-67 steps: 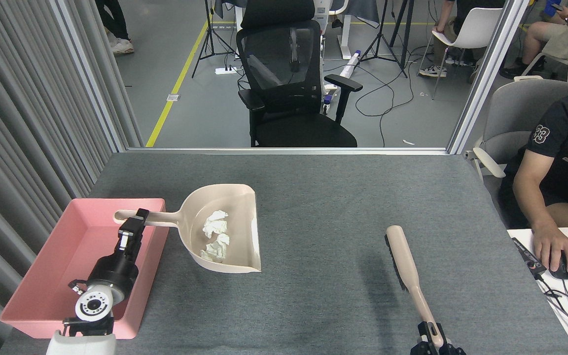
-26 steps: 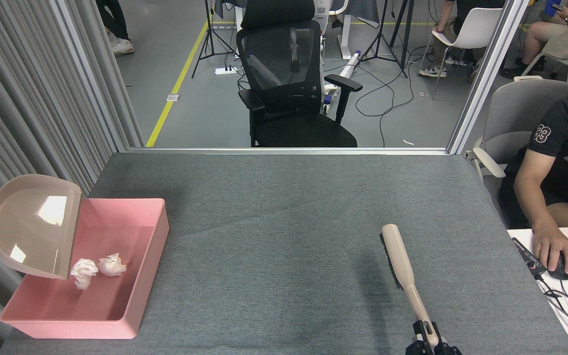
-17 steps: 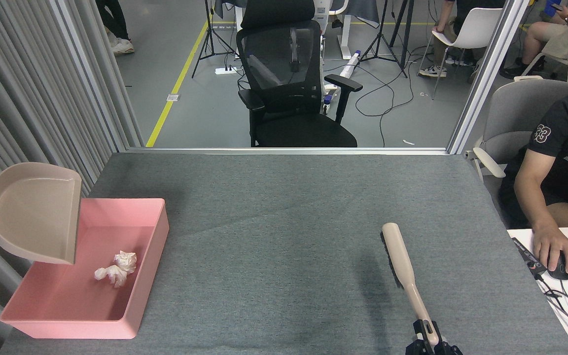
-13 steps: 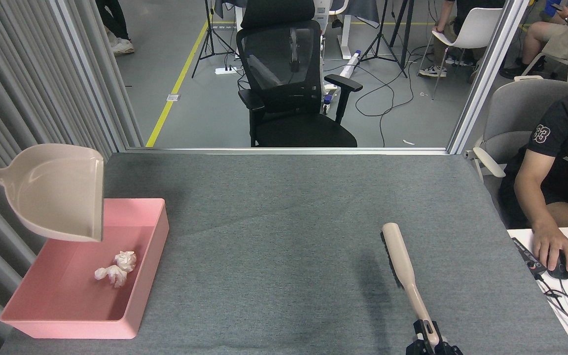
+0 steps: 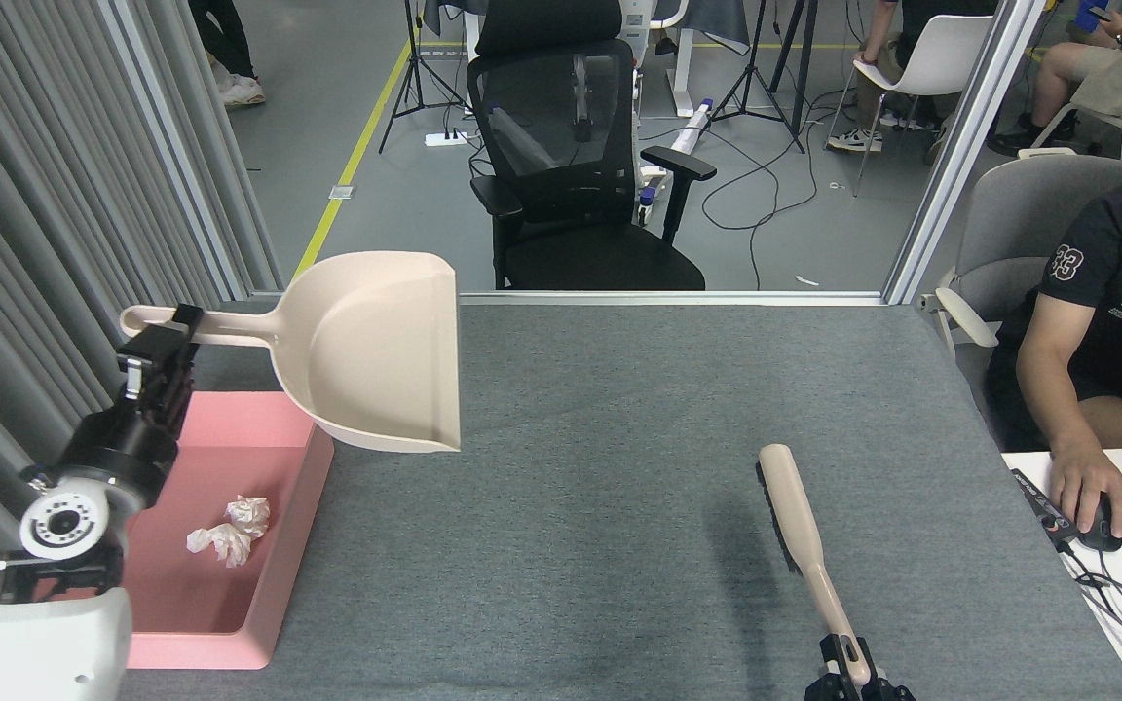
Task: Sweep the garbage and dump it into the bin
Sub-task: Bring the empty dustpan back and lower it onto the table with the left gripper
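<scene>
Since the garbage (image 5: 230, 531) already lies inside the bin (image 5: 298, 487), two or three white tissue wads resting on its pink floor toward the right wall, the dumping looks done; what seems left is only to set the tools down. From the head view, the one view given, the left gripper (image 5: 164, 341) has its fingers clamped on the long handle of the beige dustpan (image 5: 376, 355), which hangs empty in the air, its mouth turned to the right, above the table's (image 5: 639, 409) far left part and just past the bin's far right corner. At the bottom edge the right gripper (image 5: 853, 677) grips the handle end of the brush (image 5: 795, 516), whose head lies low over the cloth; whether the bristles touch cannot be told. No wads remain on the grey surface.

Open room is generous between dustpan and brush. The bin sits at the table's left edge, beside a ribbed grey partition (image 5: 35, 243), so leftward travel is tight. A person's hand (image 5: 1092, 487) works a mouse beyond the right edge.
</scene>
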`<state>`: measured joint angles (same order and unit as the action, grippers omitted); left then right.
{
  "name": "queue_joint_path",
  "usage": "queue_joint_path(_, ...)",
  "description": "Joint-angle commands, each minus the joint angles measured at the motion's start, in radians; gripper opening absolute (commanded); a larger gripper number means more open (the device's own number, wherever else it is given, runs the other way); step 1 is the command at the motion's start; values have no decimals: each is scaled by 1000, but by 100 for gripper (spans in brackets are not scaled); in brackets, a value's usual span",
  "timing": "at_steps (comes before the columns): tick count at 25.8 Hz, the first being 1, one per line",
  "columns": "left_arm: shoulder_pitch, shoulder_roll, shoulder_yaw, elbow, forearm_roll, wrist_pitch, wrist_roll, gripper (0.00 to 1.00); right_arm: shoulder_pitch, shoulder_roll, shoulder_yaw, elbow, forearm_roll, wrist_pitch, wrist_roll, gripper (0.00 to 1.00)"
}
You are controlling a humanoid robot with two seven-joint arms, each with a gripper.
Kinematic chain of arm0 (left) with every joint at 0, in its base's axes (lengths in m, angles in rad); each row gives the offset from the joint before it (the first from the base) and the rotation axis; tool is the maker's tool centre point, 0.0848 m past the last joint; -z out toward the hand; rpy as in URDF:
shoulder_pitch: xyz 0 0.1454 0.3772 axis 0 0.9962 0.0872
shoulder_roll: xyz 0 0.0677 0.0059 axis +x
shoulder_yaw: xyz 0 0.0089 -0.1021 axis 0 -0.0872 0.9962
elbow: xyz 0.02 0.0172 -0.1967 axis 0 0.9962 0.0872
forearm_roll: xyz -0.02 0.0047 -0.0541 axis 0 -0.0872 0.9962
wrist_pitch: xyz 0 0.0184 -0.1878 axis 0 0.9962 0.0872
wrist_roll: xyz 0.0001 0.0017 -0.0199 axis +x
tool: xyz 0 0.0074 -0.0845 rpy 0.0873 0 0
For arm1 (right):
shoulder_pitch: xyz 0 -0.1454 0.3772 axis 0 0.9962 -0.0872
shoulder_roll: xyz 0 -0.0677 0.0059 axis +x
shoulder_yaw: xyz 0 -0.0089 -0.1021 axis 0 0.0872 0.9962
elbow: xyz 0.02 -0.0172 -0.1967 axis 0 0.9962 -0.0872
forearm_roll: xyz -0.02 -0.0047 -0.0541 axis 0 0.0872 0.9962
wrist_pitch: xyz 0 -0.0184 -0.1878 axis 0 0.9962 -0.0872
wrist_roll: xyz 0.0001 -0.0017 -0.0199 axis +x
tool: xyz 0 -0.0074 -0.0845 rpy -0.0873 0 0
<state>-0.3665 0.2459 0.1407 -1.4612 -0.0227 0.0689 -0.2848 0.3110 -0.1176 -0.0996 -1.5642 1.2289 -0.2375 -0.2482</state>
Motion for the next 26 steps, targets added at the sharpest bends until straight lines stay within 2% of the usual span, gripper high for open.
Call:
queue_joint_path(1,37,-201,-1,-44,-152,8,6,8,0,0,0,-1,0,3,3,11)
queue_joint_path(4,78,-336,-20,-34,-304,-21,16,8,0,1,0,-1,1,6,3,11)
queue_joint_path(6,113,-375,-55,-8,-355,-77,33,8,2,0,0,1,1,7,3,11)
queue_joint_path(9,120,-375,-73,68,-388,-124,98,8,2,0,-2,-1,0,9,3,11)
queue_joint_path(17,118,-378,-96,235,-375,-202,158,8,0,4,0,-1,1,24,3,11)
queue_joint_path(22,113,-379,-99,324,-226,-255,165,8,2,3,0,-1,1,24,3,11)
queue_joint_path(26,86,-379,-99,407,-234,-307,173,8,0,3,3,-1,3,26,3,11)
